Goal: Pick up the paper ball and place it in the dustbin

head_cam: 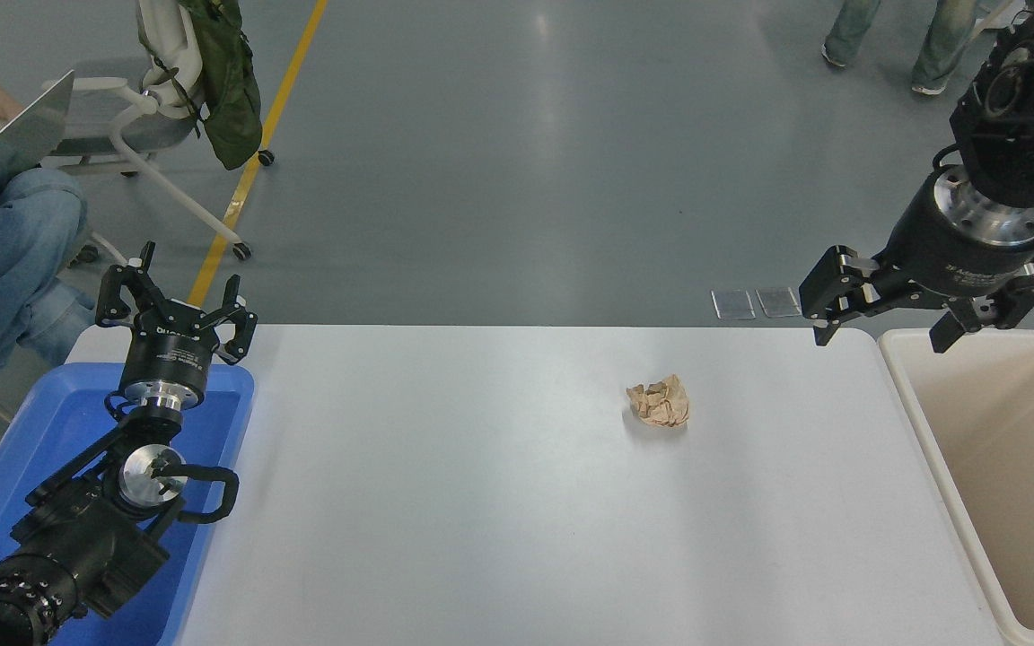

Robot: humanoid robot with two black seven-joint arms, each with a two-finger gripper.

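The tan-brown paper ball (659, 402) lies on the white table (499, 502), right of the middle. The cream-beige dustbin (939, 467) stands at the table's right end. My right gripper (880, 336) hangs open and empty above the table's far right corner, next to the dustbin's far-left rim, well to the right of and behind the ball. My left gripper (178, 292) is open and empty, parked over the blue tray at the lower left.
A blue plastic tray (41, 440) sits at the table's left end under my left arm. A seated person (5, 242) and a chair with a green bag (221, 81) are at the far left. A person's legs (894, 36) show at the top right.
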